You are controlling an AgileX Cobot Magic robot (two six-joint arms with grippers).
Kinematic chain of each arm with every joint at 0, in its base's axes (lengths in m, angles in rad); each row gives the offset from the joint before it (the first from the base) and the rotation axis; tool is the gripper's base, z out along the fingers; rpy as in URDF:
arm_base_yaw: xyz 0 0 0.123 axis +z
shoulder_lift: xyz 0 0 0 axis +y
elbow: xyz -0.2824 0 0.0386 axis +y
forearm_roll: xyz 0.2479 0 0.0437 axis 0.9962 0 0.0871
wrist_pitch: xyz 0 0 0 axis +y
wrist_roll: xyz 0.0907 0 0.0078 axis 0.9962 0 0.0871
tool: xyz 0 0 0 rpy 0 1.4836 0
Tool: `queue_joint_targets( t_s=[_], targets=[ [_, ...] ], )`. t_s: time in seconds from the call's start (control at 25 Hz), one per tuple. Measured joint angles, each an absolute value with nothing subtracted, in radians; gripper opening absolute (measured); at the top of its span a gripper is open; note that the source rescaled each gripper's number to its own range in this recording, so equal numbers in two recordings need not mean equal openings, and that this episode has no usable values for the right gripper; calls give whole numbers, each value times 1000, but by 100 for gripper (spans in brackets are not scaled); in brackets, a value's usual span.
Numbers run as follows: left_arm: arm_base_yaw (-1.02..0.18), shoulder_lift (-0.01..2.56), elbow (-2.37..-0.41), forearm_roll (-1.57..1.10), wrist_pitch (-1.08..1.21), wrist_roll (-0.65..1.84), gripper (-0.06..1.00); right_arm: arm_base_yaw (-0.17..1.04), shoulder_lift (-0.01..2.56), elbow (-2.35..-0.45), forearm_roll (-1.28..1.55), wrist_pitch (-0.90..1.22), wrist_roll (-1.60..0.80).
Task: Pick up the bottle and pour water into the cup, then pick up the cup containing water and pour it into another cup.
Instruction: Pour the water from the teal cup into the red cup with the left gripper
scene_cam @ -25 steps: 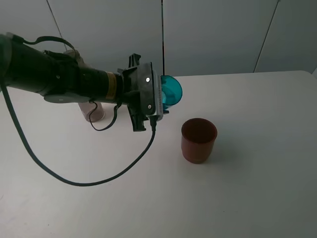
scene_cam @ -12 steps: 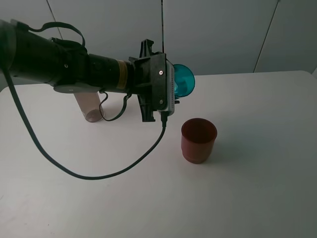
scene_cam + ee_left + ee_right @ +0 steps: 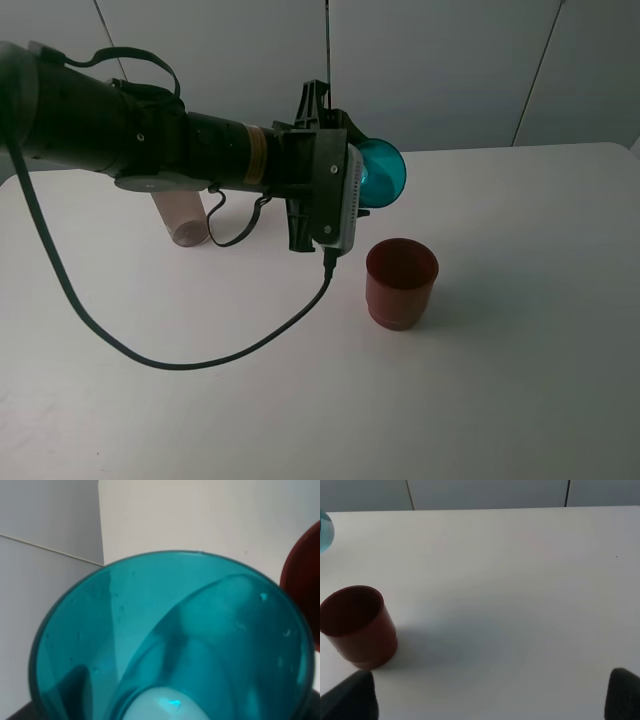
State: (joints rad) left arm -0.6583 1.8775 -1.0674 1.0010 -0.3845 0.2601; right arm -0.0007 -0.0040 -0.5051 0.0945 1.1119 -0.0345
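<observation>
My left gripper is shut on the teal cup, held tipped on its side in the air, mouth facing right, above and to the left of the red cup. In the left wrist view the teal cup fills the frame and hides the fingers; the red cup's rim shows at the edge. The red cup stands upright on the table. The bottle stands at the back left, its upper part hidden behind my left arm. My right gripper is open and empty, off to the red cup's right.
The white table stretches to the right and front of the red cup. A black cable hangs from my left arm and loops low over the table. A grey panelled wall stands behind the table.
My left arm has moved right and slightly up with the teal cup, bringing it closer to above the red cup. More of the bottle shows behind the arm.
</observation>
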Motion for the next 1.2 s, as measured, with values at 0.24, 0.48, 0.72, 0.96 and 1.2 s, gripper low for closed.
queue_joint_targets(
  t_s=[0.24, 0.48, 0.72, 0.96, 1.2],
  targets=[
    [-671, 1878, -1067, 1001, -387, 329, 30, -1, -4, -505, 94, 1112, -35],
    [-671, 1878, -1067, 1001, -390, 371, 30, -1, -4, -505, 94, 1112, -35],
    [-671, 1878, -1067, 1001, -390, 421, 30, -1, -4, -505, 94, 1112, -35],
    [-671, 1878, -1067, 1001, -392, 471, 30, -1, -4, -505, 94, 1112, -35],
    [-671, 1878, -1067, 999, -392, 536, 30, -1, -4, -505, 94, 1112, -35]
  ],
)
